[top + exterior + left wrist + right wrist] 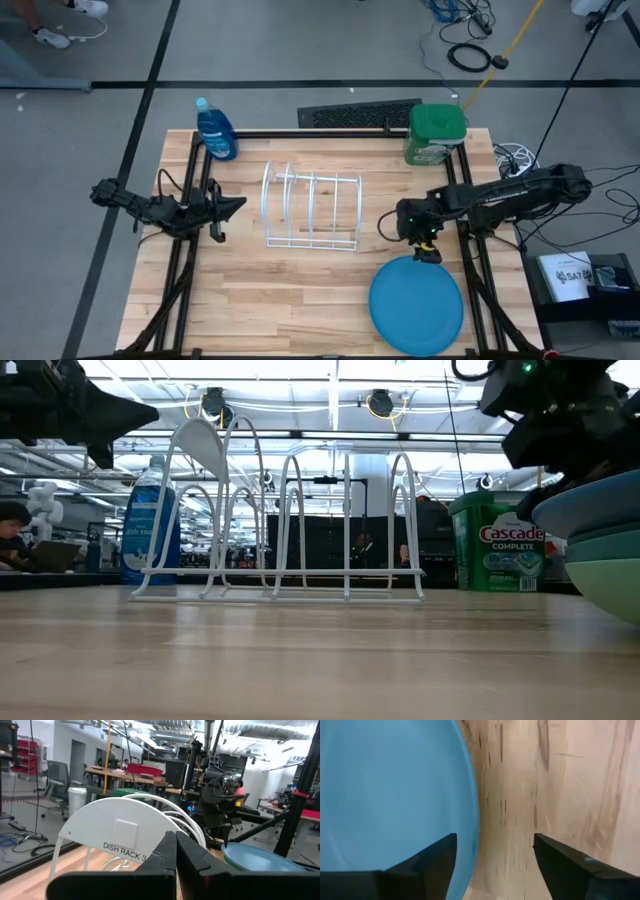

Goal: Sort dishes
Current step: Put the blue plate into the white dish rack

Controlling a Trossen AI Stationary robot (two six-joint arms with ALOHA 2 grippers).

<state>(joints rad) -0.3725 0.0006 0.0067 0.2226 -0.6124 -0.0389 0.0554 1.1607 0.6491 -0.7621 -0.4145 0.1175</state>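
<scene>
Operator, your right gripper (428, 252) hung fingers spread, empty, over blue plate (416, 304) rim; your left gripper (232, 206) waited closed, empty, beside wire dish rack (311, 209).

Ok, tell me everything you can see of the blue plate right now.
The blue plate is round, smooth, plastic-looking, with a shallow raised rim. It lies flat, topmost on a stack at the table's front right; the low view shows teal and light green rims beneath it. The right gripper hovers over its far edge, jaws open astride the rim, not yet gripping.
</scene>
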